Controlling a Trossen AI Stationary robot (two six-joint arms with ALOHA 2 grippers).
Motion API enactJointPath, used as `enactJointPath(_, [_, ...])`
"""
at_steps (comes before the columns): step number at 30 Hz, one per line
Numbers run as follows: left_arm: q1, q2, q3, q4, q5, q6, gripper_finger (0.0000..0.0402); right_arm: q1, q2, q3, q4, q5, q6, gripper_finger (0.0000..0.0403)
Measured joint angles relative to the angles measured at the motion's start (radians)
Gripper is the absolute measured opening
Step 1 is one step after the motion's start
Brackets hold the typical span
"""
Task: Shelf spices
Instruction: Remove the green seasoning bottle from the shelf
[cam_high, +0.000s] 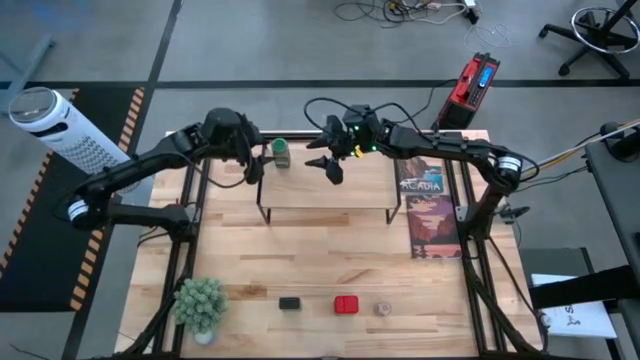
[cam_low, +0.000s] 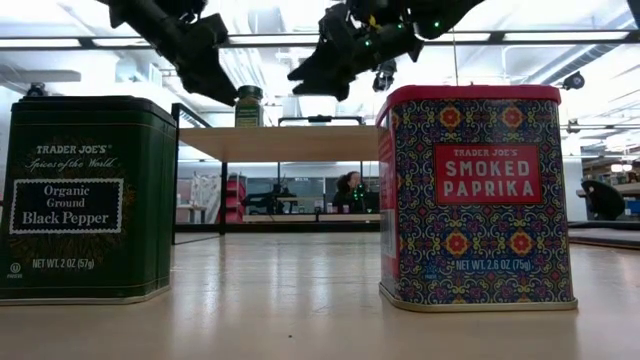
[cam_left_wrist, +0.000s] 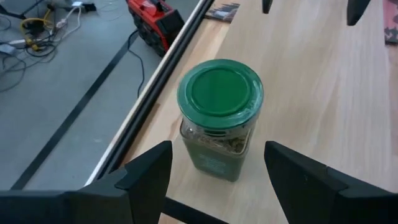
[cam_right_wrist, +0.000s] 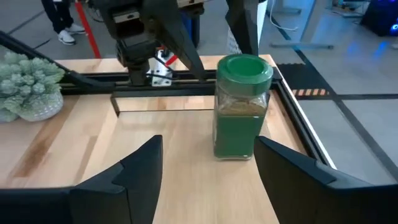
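The green-capped jar (cam_high: 281, 153) stands upright on its base near the far left end of the light-wood shelf (cam_high: 330, 195). It also shows in the left wrist view (cam_left_wrist: 219, 115), the right wrist view (cam_right_wrist: 241, 106) and the low view (cam_low: 249, 106). My left gripper (cam_high: 260, 167) is open just left of the jar, its fingers (cam_left_wrist: 146, 177) short of it. My right gripper (cam_high: 327, 167) is open above the shelf, right of the jar and facing it (cam_right_wrist: 208, 174). The dark tin (cam_high: 290, 303), red tin (cam_high: 346, 304) and round tan jar (cam_high: 383, 309) stand near the table's near edge.
A leafy potted plant (cam_high: 200, 303) stands at the near left corner. A flat printed box (cam_high: 428, 205) lies on the table right of the shelf. The black frame's rails (cam_high: 190, 230) run along both table sides. Bare wood lies between the shelf and the tins.
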Motion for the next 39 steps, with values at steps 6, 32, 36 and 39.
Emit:
enactJointPath(6, [0.021,0.020,0.000,0.022,0.035,0.031,0.0245,-0.034,0.035,0.002,0.001,-0.046,0.019,0.0231])
enactJointPath(32, [0.019,0.090,0.005,0.072,0.243,0.111,0.0245,-0.049,0.054,0.002,0.049,-0.059,0.069,0.0213])
enactJointPath(36, [0.017,0.083,0.005,0.095,0.297,0.123,0.0245,-0.049,0.054,0.002,0.047,-0.085,0.091,0.0213])
enactJointPath(39, [0.013,0.083,0.005,0.109,0.323,0.123,0.0245,-0.049,0.054,0.002,0.048,-0.126,0.103,0.0213])
